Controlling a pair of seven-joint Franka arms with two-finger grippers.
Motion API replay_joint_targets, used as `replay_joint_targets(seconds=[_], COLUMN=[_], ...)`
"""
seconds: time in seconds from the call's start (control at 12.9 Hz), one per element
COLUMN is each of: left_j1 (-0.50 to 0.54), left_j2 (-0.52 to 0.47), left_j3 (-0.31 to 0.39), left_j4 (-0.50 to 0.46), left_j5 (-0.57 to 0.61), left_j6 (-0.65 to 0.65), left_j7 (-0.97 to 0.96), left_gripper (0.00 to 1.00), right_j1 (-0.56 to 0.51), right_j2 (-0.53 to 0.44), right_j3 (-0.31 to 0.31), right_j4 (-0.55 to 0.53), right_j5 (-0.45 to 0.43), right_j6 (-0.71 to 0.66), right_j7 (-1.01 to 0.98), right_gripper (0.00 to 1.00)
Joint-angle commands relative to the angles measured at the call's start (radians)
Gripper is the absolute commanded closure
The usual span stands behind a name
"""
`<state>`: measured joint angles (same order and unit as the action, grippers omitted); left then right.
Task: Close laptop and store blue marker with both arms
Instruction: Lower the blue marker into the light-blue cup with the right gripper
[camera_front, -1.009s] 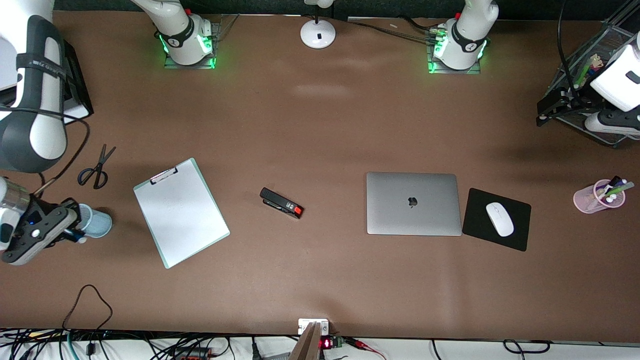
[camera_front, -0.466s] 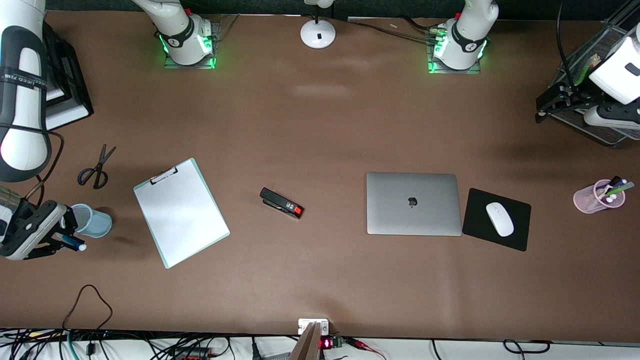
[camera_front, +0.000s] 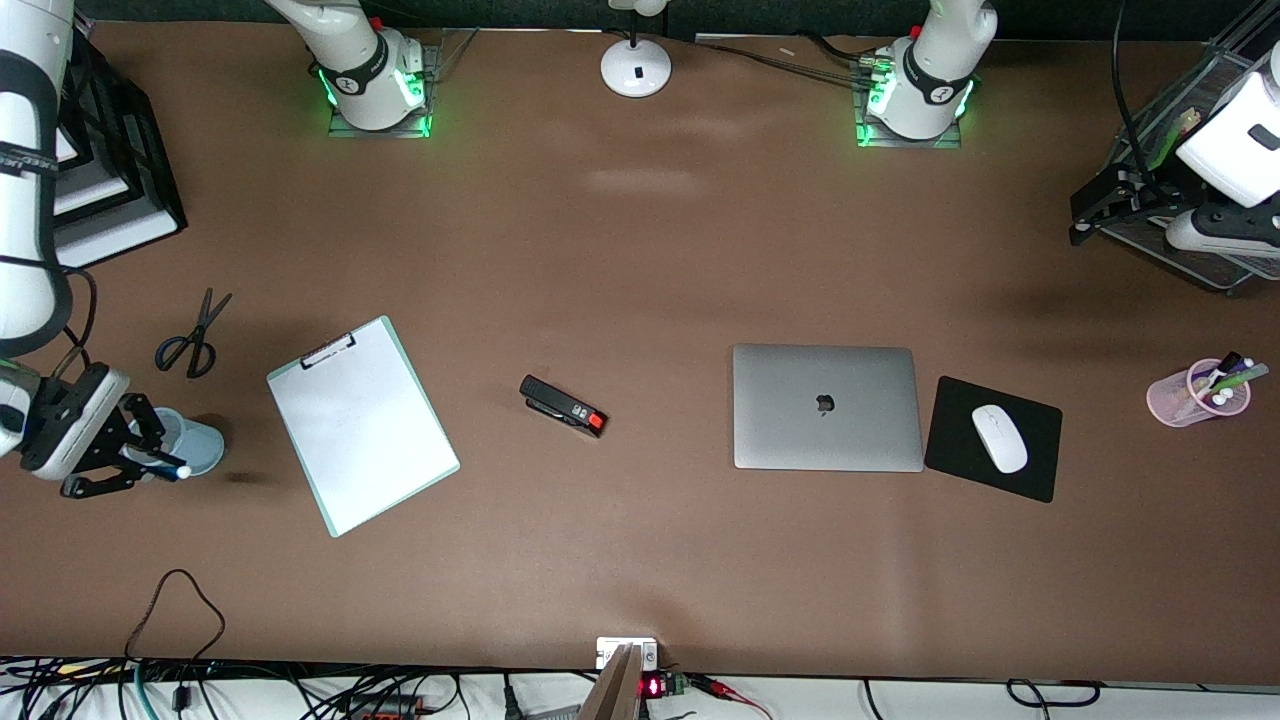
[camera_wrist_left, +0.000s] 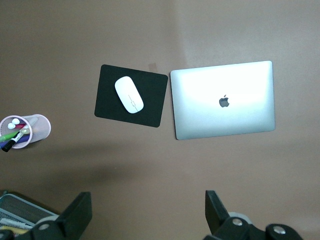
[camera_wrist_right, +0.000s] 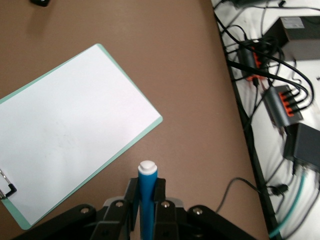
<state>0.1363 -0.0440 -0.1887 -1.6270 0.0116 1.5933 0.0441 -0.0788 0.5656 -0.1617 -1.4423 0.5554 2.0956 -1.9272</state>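
The laptop (camera_front: 825, 405) lies shut on the table, silver lid up with a dark apple logo; it also shows in the left wrist view (camera_wrist_left: 223, 100). My right gripper (camera_front: 140, 455) is at the right arm's end of the table, shut on the blue marker (camera_front: 165, 466). The marker's white end sticks out over the rim of a light-blue cup (camera_front: 200, 447). In the right wrist view the blue marker (camera_wrist_right: 148, 192) stands between the fingers of my right gripper (camera_wrist_right: 148, 186). My left gripper (camera_front: 1090, 210) is open and empty, high up beside a wire basket (camera_front: 1200, 270); its fingers (camera_wrist_left: 75, 215) stand wide apart.
A clipboard (camera_front: 362, 424), scissors (camera_front: 190, 340) and a black stapler (camera_front: 563, 405) lie toward the right arm's end. A white mouse (camera_front: 999, 438) on a black pad (camera_front: 950, 440) lies beside the laptop. A pink cup (camera_front: 1180, 400) holds mixed pens. A lamp base (camera_front: 636, 68) stands between the arm bases.
My right gripper, with the blue marker in it, has shifted so the marker's white end is now at the light-blue cup. The left gripper has barely moved.
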Motion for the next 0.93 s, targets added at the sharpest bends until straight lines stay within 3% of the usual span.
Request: replay_joint_targets(seconds=[0.0,0.31,0.85], left_j1=[0.011,0.013,0.013], left_j2=[-0.025,-0.027,-0.034], left_j3=[-0.005,-0.011,-0.014], left_j4=[-0.017,-0.017,-0.019], left_j5=[-0.028,-0.028,-0.028], left_j6=[-0.013,-0.021,-0.029], left_j7=[-0.009,-0.032,-0.067], left_gripper=[0.00,0.00,0.00], right_j1=[-0.035,-0.097,-0.174], right_j2=[-0.038,-0.033,-0.033], right_j3=[0.019,0.019,0.019], right_j4=[-0.066,-0.066,-0.073], right_j5=[0.041,0.096,0.113], right_j6=[-0.003,-0.139,-0.281], right_j7=[-0.152,-0.300,-0.442], right_gripper=[1.00,1.00,1.00])
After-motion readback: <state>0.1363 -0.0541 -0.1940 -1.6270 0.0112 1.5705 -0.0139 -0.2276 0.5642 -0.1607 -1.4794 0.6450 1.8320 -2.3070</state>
